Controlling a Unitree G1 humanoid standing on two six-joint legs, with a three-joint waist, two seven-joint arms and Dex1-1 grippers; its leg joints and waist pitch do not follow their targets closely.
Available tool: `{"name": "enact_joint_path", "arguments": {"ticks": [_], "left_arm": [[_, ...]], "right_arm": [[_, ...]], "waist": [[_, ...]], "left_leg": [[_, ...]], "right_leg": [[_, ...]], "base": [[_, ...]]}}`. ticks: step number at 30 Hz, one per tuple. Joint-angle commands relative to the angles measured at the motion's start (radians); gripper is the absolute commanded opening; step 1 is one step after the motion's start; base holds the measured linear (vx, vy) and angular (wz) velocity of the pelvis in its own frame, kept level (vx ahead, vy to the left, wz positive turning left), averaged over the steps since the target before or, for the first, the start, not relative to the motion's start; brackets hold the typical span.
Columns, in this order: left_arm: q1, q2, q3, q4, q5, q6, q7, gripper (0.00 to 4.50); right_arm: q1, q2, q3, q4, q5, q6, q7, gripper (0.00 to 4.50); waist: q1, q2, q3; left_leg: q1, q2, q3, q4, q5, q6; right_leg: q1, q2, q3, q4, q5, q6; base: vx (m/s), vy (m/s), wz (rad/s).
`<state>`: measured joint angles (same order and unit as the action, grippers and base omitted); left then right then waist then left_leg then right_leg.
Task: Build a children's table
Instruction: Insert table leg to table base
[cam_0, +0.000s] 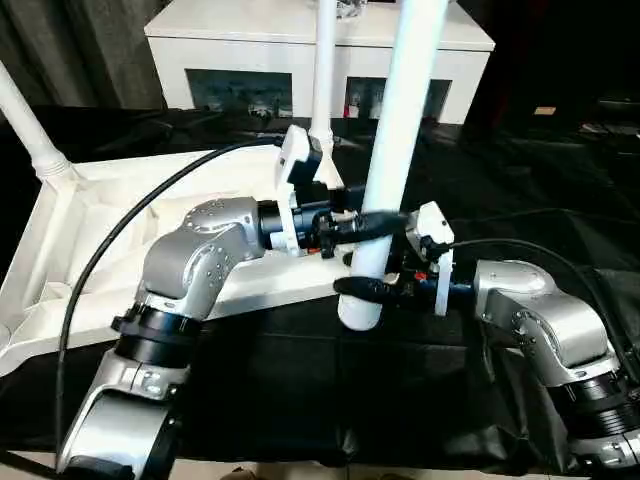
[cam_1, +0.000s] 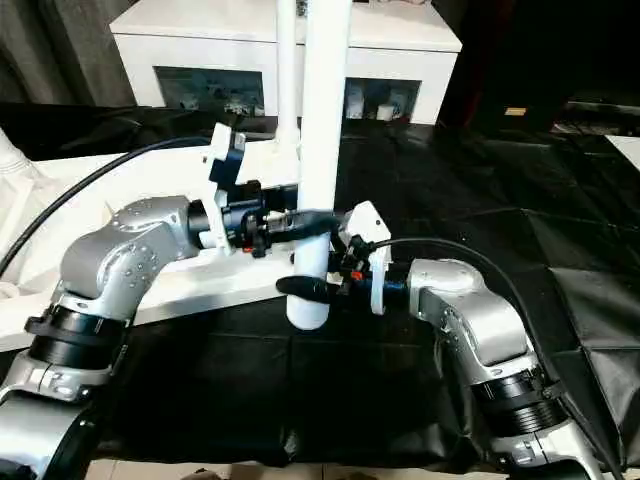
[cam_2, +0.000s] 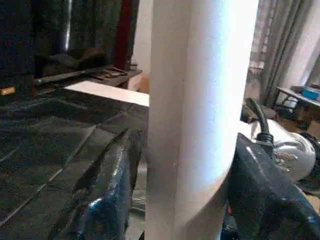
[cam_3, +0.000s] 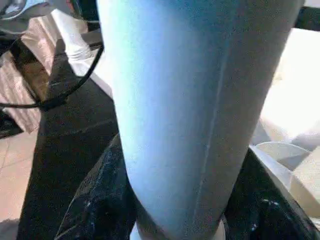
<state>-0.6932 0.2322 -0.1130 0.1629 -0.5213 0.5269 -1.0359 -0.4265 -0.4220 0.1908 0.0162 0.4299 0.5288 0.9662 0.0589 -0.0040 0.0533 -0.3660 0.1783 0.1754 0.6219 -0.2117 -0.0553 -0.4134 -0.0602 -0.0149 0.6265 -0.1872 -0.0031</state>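
The children's table top (cam_0: 90, 230) lies upside down on the black cloth at the left, ribbed underside up. One white leg (cam_0: 25, 120) stands in its far left corner socket and another (cam_0: 323, 70) in the far right one. A third, loose leg (cam_0: 400, 110) is held nearly upright in front of the top's near right corner, its lower end just above the cloth. My left gripper (cam_0: 375, 222) is shut on this leg from the left. My right gripper (cam_0: 360, 290) is shut on it lower down, near its bottom end. Black fingers (cam_2: 110, 190) hug the leg on both sides, as do the right ones (cam_3: 95, 210).
A white low cabinet (cam_0: 300, 50) with dark glass openings stands behind the table top. Black cloth (cam_0: 300, 380) covers the floor in front and to the right. Black cables run along both forearms.
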Motion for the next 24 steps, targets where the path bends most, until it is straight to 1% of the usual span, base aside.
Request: {"name": "enact_joint_path", "arguments": {"ticks": [1,2,3,4,5,6,7,8,9,10,11,12,13,14,15,16,17,18,19,20,22,23,24], "left_arm": [[-0.017,0.011,0.020,0.004,-0.006,0.010,0.008,3.04],[-0.017,0.011,0.020,0.004,-0.006,0.010,0.008,3.31],[-0.010,0.023,0.021,0.004,-0.005,0.010,0.000,3.31],[-0.009,0.025,0.022,0.005,-0.001,0.006,0.002,3.38],[-0.001,0.034,0.022,0.019,0.023,-0.025,0.008,3.42],[-0.001,0.034,0.022,0.019,0.023,-0.025,0.008,3.50],[0.005,0.047,0.016,0.040,0.052,-0.053,0.011,3.62],[0.007,0.053,0.013,0.051,0.065,-0.063,0.014,3.75],[0.010,0.060,0.008,0.062,0.076,-0.073,0.012,3.75],[0.013,0.066,0.005,0.073,0.086,-0.083,0.010,3.84],[0.019,0.094,-0.041,0.139,0.178,-0.150,0.040,3.84],[0.023,0.112,-0.083,0.190,0.251,-0.207,0.067,3.84],[0.026,0.124,-0.127,0.240,0.322,-0.264,0.096,3.84],[0.026,0.124,-0.127,0.240,0.322,-0.264,0.096,3.84],[0.032,0.120,-0.160,0.278,0.354,-0.302,0.094,3.84],[0.033,0.117,-0.171,0.295,0.369,-0.317,0.096,3.84],[0.032,0.112,-0.176,0.307,0.373,-0.312,0.095,3.84],[0.032,0.112,-0.177,0.309,0.373,-0.311,0.095,3.66],[0.031,0.110,-0.183,0.319,0.379,-0.306,0.093,3.66],[0.031,0.111,-0.193,0.330,0.387,-0.305,0.085,3.49],[0.031,0.108,-0.197,0.342,0.386,-0.286,0.075,3.35],[0.027,0.105,-0.203,0.373,0.402,-0.304,0.078,3.35],[0.024,0.103,-0.208,0.396,0.415,-0.319,0.080,3.22]], "right_arm": [[-0.010,-0.005,-0.048,-0.005,0.009,-0.018,-0.012,1.86],[-0.010,-0.005,-0.048,-0.005,0.009,-0.018,-0.012,1.86],[-0.012,-0.012,-0.073,-0.004,0.020,-0.017,-0.020,1.86],[-0.013,-0.014,-0.079,-0.003,0.022,-0.018,-0.021,1.86],[-0.016,-0.021,-0.112,0.003,0.034,-0.019,-0.032,1.86],[-0.016,-0.021,-0.112,0.003,0.034,-0.019,-0.032,1.86],[-0.019,-0.028,-0.141,0.011,0.039,-0.022,-0.044,1.86],[-0.019,-0.031,-0.149,0.014,0.038,-0.024,-0.049,1.86],[-0.020,-0.034,-0.155,0.022,0.033,-0.029,-0.055,1.86],[-0.021,-0.038,-0.160,0.028,0.028,-0.034,-0.061,1.86],[-0.028,-0.045,-0.173,0.073,-0.015,-0.068,-0.105,1.86],[-0.035,-0.047,-0.178,0.109,-0.052,-0.096,-0.143,1.86],[-0.041,-0.045,-0.176,0.142,-0.090,-0.122,-0.182,1.86],[-0.041,-0.045,-0.176,0.142,-0.090,-0.122,-0.182,1.86],[-0.044,-0.032,-0.171,0.159,-0.103,-0.129,-0.201,1.86],[-0.046,-0.025,-0.168,0.160,-0.104,-0.128,-0.204,1.86],[-0.047,-0.019,-0.164,0.158,-0.104,-0.125,-0.206,1.86],[-0.047,-0.018,-0.164,0.157,-0.104,-0.125,-0.206,1.86],[-0.048,-0.014,-0.159,0.154,-0.105,-0.123,-0.208,1.86],[-0.048,-0.009,-0.151,0.152,-0.109,-0.123,-0.209,1.86],[-0.050,-0.005,-0.143,0.161,-0.116,-0.130,-0.212,1.86],[-0.054,0.001,-0.138,0.175,-0.124,-0.143,-0.215,1.86],[-0.057,0.005,-0.135,0.184,-0.130,-0.152,-0.218,1.86]], "waist": [[0.002,0.000,-0.070],[0.001,0.000,-0.069],[0.001,0.000,-0.069],[0.001,0.000,-0.069],[0.001,0.001,-0.068],[0.000,0.000,-0.068],[0.002,0.002,-0.068],[0.000,0.003,-0.068],[0.000,0.003,-0.069],[-0.002,0.007,-0.069],[-0.002,0.006,-0.069],[-0.003,0.006,-0.069],[-0.006,0.006,-0.069],[-0.006,0.005,-0.070],[-0.005,0.008,-0.073],[-0.005,0.010,-0.074],[-0.005,0.008,-0.076],[-0.004,0.008,-0.077],[-0.003,0.008,-0.078],[-0.001,0.009,-0.077],[-0.002,0.009,-0.074],[-0.002,0.009,-0.072],[-0.004,0.009,-0.071]], "left_leg": [[0.008,0.037,-0.009,-0.071,-0.086,0.032],[0.008,0.037,-0.008,-0.071,-0.087,0.033],[0.008,0.036,-0.009,-0.071,-0.087,0.032],[0.008,0.036,-0.009,-0.071,-0.087,0.033],[0.009,0.036,-0.009,-0.072,-0.092,0.032],[0.009,0.036,-0.008,-0.072,-0.099,0.030],[0.009,0.035,-0.009,-0.072,-0.096,0.030],[0.009,0.035,-0.008,-0.073,-0.101,0.029],[0.010,0.035,-0.008,-0.072,-0.101,0.027],[0.011,0.035,-0.009,-0.072,-0.099,0.026],[0.010,0.035,-0.009,-0.073,-0.101,0.025],[0.009,0.034,-0.011,-0.073,-0.098,0.023],[0.011,0.032,-0.010,-0.073,-0.105,0.012],[0.010,0.031,-0.011,-0.072,-0.106,0.010],[0.010,0.031,-0.010,-0.071,-0.099,0.002],[0.009,0.032,-0.010,-0.072,-0.080,0.005],[0.009,0.032,-0.010,-0.071,-0.070,0.008],[0.009,0.034,-0.010,-0.070,-0.060,0.013],[0.008,0.035,-0.010,-0.069,-0.046,0.024],[0.007,0.035,-0.010,-0.069,-0.044,0.032],[0.009,0.036,-0.009,-0.070,-0.073,0.033],[0.009,0.036,-0.008,-0.072,-0.095,0.029],[0.010,0.034,-0.008,-0.072,-0.113,0.024]], "right_leg": [[0.065,-0.059,0.031,-0.059,-0.023,-0.276],[0.065,-0.059,0.031,-0.060,-0.024,-0.276],[0.065,-0.059,0.031,-0.060,-0.026,-0.275],[0.065,-0.059,0.031,-0.060,-0.026,-0.274],[0.064,-0.059,0.030,-0.061,-0.032,-0.273],[0.064,-0.058,0.031,-0.063,-0.044,-0.268],[0.064,-0.058,0.031,-0.064,-0.045,-0.265],[0.064,-0.058,0.031,-0.064,-0.050,-0.264],[0.064,-0.057,0.030,-0.064,-0.051,-0.262],[0.062,-0.056,0.029,-0.064,-0.045,-0.261],[0.063,-0.057,0.029,-0.063,-0.043,-0.262],[0.061,-0.056,0.028,-0.068,-0.055,-0.249],[0.061,-0.055,0.029,-0.070,-0.074,-0.233],[0.062,-0.056,0.029,-0.070,-0.081,-0.228],[0.066,-0.059,0.031,-0.067,-0.075,-0.228],[0.065,-0.058,0.031,-0.064,-0.040,-0.236],[0.067,-0.058,0.031,-0.061,-0.013,-0.243],[0.066,-0.058,0.030,-0.057,0.013,-0.252],[0.067,-0.060,0.030,-0.053,0.055,-0.268],[0.067,-0.060,0.029,-0.052,0.072,-0.281],[0.066,-0.061,0.030,-0.056,0.048,-0.287],[0.064,-0.061,0.030,-0.059,0.014,-0.286],[0.063,-0.061,0.030,-0.064,-0.022,-0.279]], "base": [[0.000,0.000,0.00],[0.000,0.000,0.00],[0.000,0.000,0.00],[0.000,0.000,0.00],[0.000,0.000,0.00],[0.000,0.000,0.00],[0.000,0.000,0.00],[0.000,0.000,0.00],[0.000,0.000,0.00],[0.000,0.000,0.00],[0.000,0.000,0.00],[0.000,0.000,0.00],[0.000,0.000,0.00],[0.000,0.000,0.00],[0.000,0.000,0.00],[0.000,0.000,0.00],[0.000,0.000,0.00],[0.000,0.000,0.00],[0.000,0.000,0.00],[0.000,0.000,0.00],[0.000,0.000,0.00],[0.000,0.000,0.00],[0.000,0.000,0.00]]}}
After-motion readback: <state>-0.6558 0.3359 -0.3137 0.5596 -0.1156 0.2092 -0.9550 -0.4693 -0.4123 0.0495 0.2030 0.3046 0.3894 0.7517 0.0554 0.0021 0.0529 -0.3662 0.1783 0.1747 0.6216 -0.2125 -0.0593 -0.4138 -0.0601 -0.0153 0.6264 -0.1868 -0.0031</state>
